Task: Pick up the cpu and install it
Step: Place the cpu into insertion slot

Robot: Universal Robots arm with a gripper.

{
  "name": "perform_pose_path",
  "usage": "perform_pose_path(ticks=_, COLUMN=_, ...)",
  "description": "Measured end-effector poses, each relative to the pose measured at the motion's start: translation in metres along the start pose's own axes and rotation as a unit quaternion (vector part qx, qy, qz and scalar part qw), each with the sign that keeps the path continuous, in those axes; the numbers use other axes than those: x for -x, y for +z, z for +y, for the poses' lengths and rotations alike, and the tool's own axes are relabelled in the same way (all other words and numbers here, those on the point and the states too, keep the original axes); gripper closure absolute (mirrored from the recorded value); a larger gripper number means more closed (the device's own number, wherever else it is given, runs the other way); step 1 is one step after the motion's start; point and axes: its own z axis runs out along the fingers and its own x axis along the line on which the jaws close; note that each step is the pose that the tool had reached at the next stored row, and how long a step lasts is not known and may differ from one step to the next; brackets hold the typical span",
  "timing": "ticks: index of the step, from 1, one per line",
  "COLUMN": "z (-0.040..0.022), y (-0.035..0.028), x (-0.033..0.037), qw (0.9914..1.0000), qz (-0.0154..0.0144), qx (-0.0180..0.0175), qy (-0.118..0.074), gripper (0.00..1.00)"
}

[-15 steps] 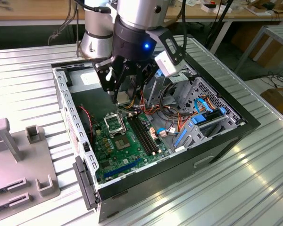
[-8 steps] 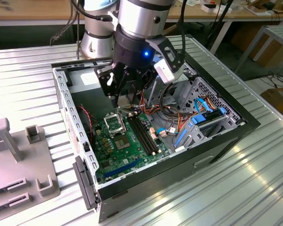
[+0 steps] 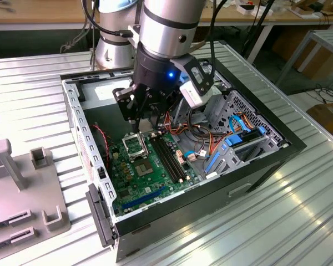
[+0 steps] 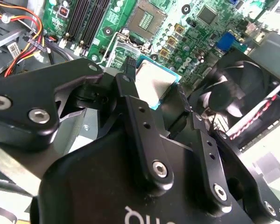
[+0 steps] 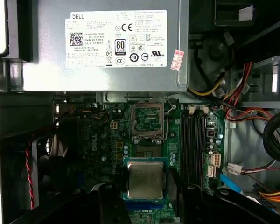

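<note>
Gripper [image 5: 144, 189]: jaws closed onto the cpu [image 5: 144, 179], one finger [image 5: 113, 200] against each of two opposite edges. In the first wrist view the metal top faces up and the chip looks level. (Square part, so no long axis; its edges run roughly parallel to the socket frame.) The cpu hangs above the board [image 5: 102, 135], not seated. The open socket's raised metal frame lies clear of the chip, between it and the power supply [image 5: 102, 60]; memory slots [image 5: 193, 140] run alongside. In the exterior view the gripper sits inside the case [image 3: 183, 233], just over the socket.
</note>
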Motion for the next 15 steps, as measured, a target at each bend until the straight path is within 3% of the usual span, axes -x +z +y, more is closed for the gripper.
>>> perform_pose_path(ticks=1, z=0.0000, y=0.0022, x=0.0001, qw=1.00000, qz=0.0000, qx=0.0000, qy=0.000, gripper=0.53)
perform_pose_path(ticks=15, z=0.0000, y=0.0036, x=0.0002, qw=1.00000, qz=-0.0001, qx=0.0003, qy=0.000, gripper=0.53)
